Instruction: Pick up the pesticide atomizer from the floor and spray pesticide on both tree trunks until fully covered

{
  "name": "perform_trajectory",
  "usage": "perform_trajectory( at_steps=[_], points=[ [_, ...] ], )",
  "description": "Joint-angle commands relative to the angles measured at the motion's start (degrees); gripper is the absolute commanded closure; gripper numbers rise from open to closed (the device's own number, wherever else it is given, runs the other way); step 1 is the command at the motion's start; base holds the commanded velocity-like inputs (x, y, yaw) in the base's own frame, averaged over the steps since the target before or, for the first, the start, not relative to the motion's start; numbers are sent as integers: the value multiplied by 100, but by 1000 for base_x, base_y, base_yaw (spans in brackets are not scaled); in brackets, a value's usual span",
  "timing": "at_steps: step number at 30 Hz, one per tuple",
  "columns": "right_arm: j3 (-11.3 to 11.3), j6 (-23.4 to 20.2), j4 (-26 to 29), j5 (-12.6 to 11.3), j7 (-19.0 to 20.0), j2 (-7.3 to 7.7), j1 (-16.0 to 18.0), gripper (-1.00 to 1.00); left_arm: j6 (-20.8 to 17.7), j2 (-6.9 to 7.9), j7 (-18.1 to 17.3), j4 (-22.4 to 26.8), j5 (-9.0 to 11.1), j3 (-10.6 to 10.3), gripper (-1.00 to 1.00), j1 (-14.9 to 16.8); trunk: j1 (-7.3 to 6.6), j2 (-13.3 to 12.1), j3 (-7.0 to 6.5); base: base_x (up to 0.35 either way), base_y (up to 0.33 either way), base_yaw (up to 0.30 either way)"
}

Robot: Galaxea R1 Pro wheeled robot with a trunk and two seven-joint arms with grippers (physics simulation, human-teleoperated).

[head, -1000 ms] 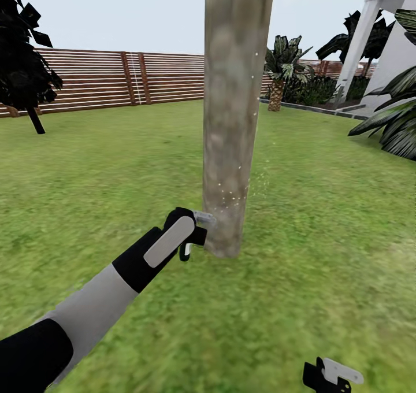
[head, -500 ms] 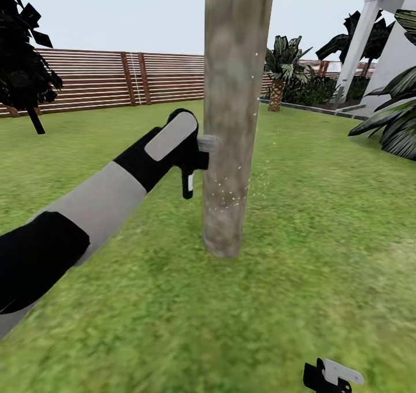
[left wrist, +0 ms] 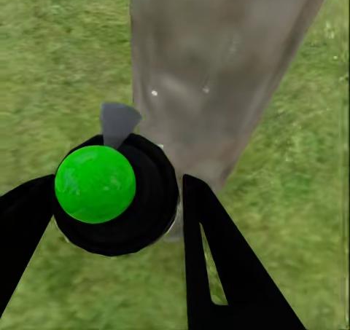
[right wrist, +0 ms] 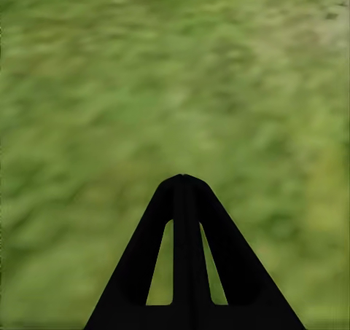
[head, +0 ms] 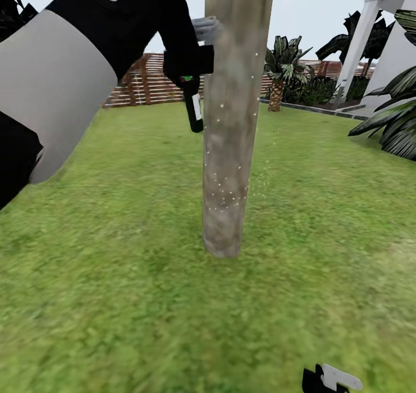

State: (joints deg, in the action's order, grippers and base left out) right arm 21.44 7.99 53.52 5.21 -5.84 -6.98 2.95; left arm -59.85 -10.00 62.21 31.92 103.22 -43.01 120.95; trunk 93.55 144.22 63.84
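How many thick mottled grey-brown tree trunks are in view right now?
1. The thick mottled grey-brown tree trunk stands mid-lawn, directly ahead, dotted with white specks. The left gripper holds the black atomizer beside it. A second may be out of frame.

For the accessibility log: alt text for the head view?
The left tool, raised high, holds a dark spray bottle beside a thick grey-brown tree trunk dotted with white specks. Green lawn, a slatted fence and palms lie behind.

The left arm (head: 69, 75) was raised high, its fingers (left wrist: 226, 272) clamped; the right gripper (right wrist: 184, 181) hung low, fingers together.
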Motion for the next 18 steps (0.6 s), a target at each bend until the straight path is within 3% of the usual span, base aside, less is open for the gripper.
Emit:
perform_trajectory(
  at_steps=[1,6,9,13,14,15,18],
  points=[
    [12,9,-7,56,-13,-5,3,100,-15,0,51,-35,157,-17,100,139,3,1,6,0,0,0],
    [10,9,-25,54,-14,-5,12,100,-15,0,24,-210,620,-16,100,547,3,1,6,0,0,0],
    [9,8,-26,55,-14,-5,12,100,-15,0,1,-184,890,-15,100,590,3,1,6,0,0,0],
    [11,9,-26,55,-14,-5,12,100,-15,0,-117,-114,1108,-12,100,597,3,1,6,0,0,0],
    [10,9,-26,57,-14,-5,12,100,-15,0,-146,15,1351,-16,100,598,3,1,6,0,0,0],
    [11,7,-26,58,-14,-5,13,100,-15,0,-153,97,1428,-15,100,597,3,1,6,0,0,0],
    [13,6,-26,56,-15,-5,13,100,-15,0,-161,310,1523,-11,100,595,3,1,6,0,0,0]
  ],
)
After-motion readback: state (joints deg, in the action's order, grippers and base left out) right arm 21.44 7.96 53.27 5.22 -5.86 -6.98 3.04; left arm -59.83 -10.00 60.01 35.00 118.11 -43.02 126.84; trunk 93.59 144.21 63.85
